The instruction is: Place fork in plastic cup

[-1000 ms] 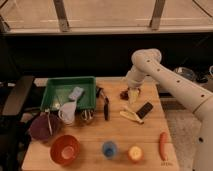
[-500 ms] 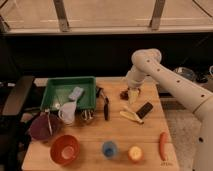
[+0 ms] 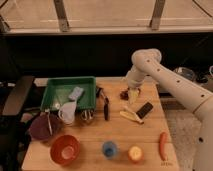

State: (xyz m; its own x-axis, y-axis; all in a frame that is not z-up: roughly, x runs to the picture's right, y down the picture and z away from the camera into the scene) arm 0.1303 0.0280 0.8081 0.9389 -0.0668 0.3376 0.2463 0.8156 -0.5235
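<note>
Camera view, fork point(image 3: 48, 122) across maroon bowl point(image 3: 37, 129), long axis front-to-back, pincer point(image 3: 131, 94) well above far table point(image 3: 120, 134) side, its opening indiscernible.

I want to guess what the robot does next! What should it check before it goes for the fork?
1. Fork can be seen, lying across the maroon bowl: ok.
2. Blue cup stands upright near the table's front edge: ok.
3. Cup has nothing inside: cannot tell.
4. Gripper is close to the fork: not ok, it hangs on the table's right side, near the banana.
5. Fork is in the gripper: not ok.
</note>
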